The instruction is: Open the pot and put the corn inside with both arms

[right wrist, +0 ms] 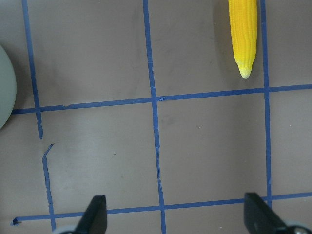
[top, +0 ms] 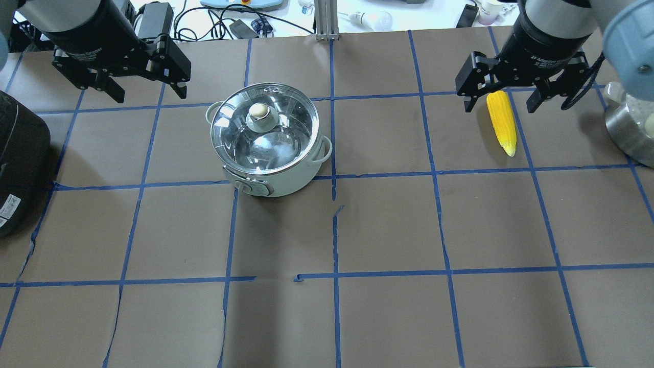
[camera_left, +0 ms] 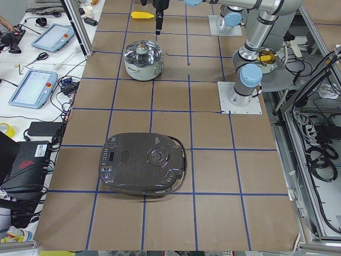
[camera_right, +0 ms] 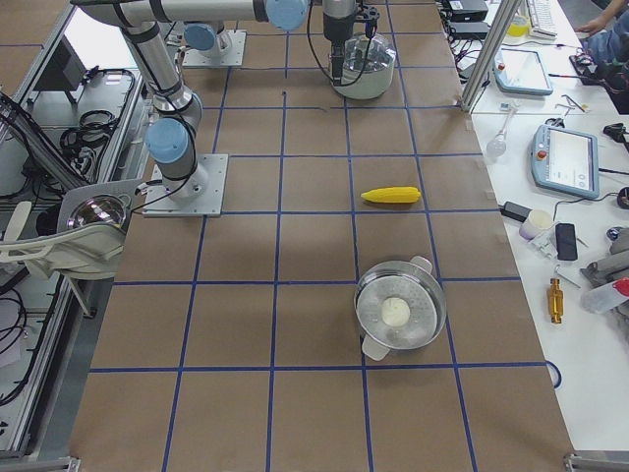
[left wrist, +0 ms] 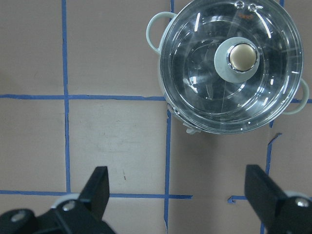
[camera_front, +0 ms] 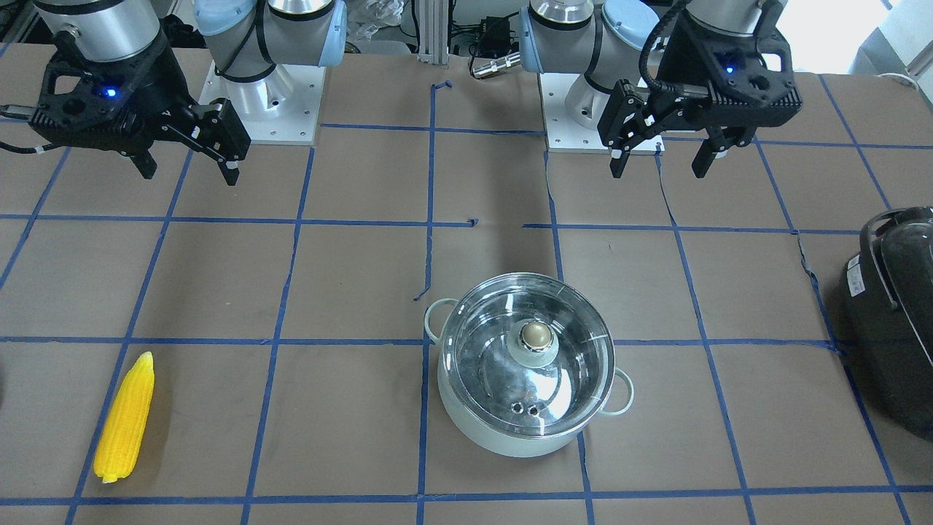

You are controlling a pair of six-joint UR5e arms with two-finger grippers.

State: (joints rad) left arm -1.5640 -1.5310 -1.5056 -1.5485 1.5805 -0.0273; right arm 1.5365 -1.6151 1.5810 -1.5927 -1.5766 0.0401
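The pale mint-green pot [camera_front: 503,436] is sitting on the brown paper-covered table [camera_front: 364,277], a little to the robot's left of the middle, across one of the blue tape lines [camera_front: 277,341] that are marking the table into squares. Its clear glass lid [camera_front: 561,379] is resting closed on the rim, with the brass-coloured knob [camera_front: 536,335] pointing up and the shiny steel interior showing through the glass.

The yellow corn cob [camera_front: 125,417] is lying flat on the table on the robot's right side, well apart from the pot, with its pointed tip facing the robot.

The left gripper [camera_front: 660,171] is hanging above the table with its fingers spread wide and nothing between them. In the left wrist view the pot is lying ahead of the fingers, clear of them.

The right gripper [camera_front: 191,175] is likewise hanging in the air, fingers spread and empty. In the right wrist view the corn's tip is showing ahead and off to one side, not between the fingers.

A large black appliance [camera_front: 896,321] with a handle is sitting at the table's end on the robot's left.
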